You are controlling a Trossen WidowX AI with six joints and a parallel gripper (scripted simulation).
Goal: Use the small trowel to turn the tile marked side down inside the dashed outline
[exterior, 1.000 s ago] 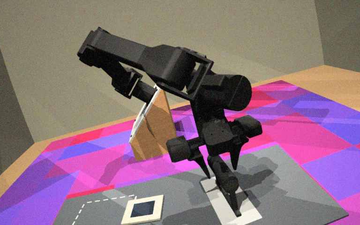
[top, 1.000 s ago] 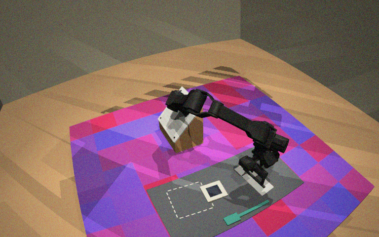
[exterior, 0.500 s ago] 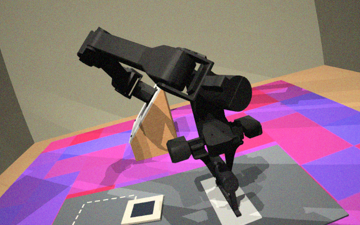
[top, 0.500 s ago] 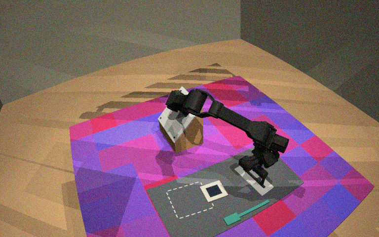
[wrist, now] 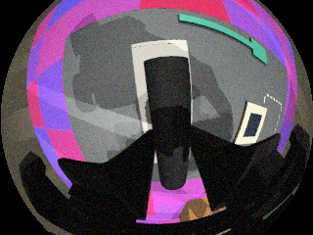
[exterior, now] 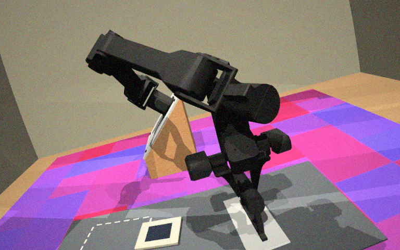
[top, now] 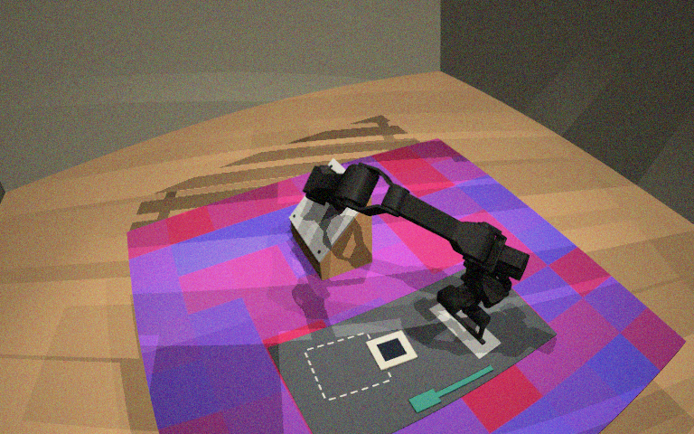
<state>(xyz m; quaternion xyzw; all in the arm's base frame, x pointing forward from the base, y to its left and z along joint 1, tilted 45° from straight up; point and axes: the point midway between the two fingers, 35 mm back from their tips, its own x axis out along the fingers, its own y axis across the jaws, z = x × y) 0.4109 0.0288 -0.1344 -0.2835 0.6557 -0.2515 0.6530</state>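
Observation:
The small trowel, with a black handle and a flat white blade, lies at the right of the grey mat (top: 525, 322) (exterior: 320, 191) (wrist: 215, 53). My gripper (top: 471, 313) (exterior: 247, 190) (wrist: 171, 132) is down over it and shut on its round handle. The blade points toward the mat's front. The tile (top: 391, 349) (exterior: 159, 232) (wrist: 250, 123), cream with a dark marked square facing up, lies flat at the right end of the dashed outline (top: 315, 375) (exterior: 118, 221) (wrist: 274, 98), partly outside it.
A flat teal trowel-shaped patch (top: 447, 390) (wrist: 222, 26) lies near the mat's front edge. The arm's wedge-shaped wooden base (top: 345, 252) (exterior: 171, 145) stands behind the mat on a purple and pink checked cloth (top: 221, 279) (exterior: 366, 145).

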